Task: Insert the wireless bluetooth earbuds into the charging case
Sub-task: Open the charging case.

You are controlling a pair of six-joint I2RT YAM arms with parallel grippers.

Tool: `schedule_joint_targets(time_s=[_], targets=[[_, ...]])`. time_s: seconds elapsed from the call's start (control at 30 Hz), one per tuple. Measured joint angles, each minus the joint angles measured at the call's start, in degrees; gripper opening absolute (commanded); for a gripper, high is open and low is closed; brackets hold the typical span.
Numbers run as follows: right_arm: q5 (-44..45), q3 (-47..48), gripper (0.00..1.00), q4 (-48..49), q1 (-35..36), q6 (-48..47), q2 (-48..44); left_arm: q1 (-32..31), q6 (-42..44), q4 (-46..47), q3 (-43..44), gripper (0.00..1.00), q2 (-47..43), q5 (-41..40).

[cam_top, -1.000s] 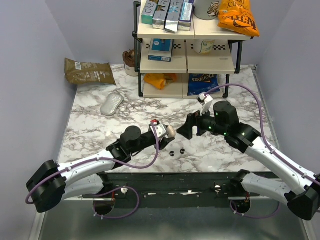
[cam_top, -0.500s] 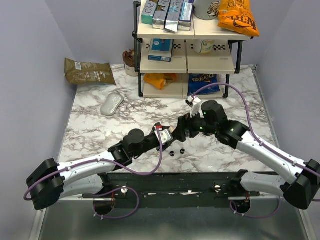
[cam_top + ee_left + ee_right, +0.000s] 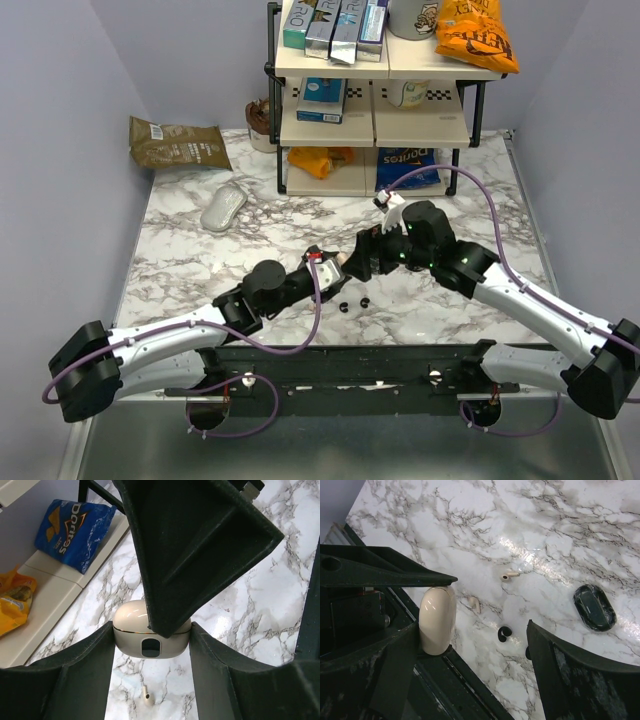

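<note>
Far left on the white-and-grey marble-patterned worktop (image 3: 200,260) we see a crinkled brown foil pouch (image 3: 178,142) lying flat by the wall. A little nearer the middle is a pale grey oblong object (image 3: 223,208) (we cannot tell what it is). The left end effector (image 3: 151,652) reaches over the middle of the worktop. Its two black fingers are closed partway onto a glossy cream rounded charging case (image 3: 130,625), one finger pressed to each side, and they hold the case above the marble with its seam shut. The two tiny glossy black earbuds (image 3: 504,633) lie loose on the worktop just on the near side of the case, side by side and slightly apart, neither of them in it. Two small cream stemmed pieces (image 3: 509,575) also lie on the marble close by. The right end effector (image 3: 472,627) faces the left one with its jaws spread wide and nothing gripped. One of its fingers overlaps the top of the case in the left wrist view, and we cannot tell whether it touches. Further right a glossy black oval pod (image 3: 594,607) rests on the marble. Behind, a blue Doritos bag (image 3: 407,168) sits on the bottom of a black-framed shelf (image 3: 372,110).
</note>
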Motion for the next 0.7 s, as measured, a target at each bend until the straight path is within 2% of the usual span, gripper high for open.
schedule_joint_targets(time_s=[0.53,0.7], targets=[[4.6,0.0,0.94,-0.7,0.3,0.7,-3.0,-0.6,0.0,-0.2,-1.3,0.0,-2.9,-1.6],[3.3,0.0,0.89,-0.6,0.3,0.7,-4.2,-0.6,0.0,-0.1,-1.7,0.0,-3.3,-2.2]])
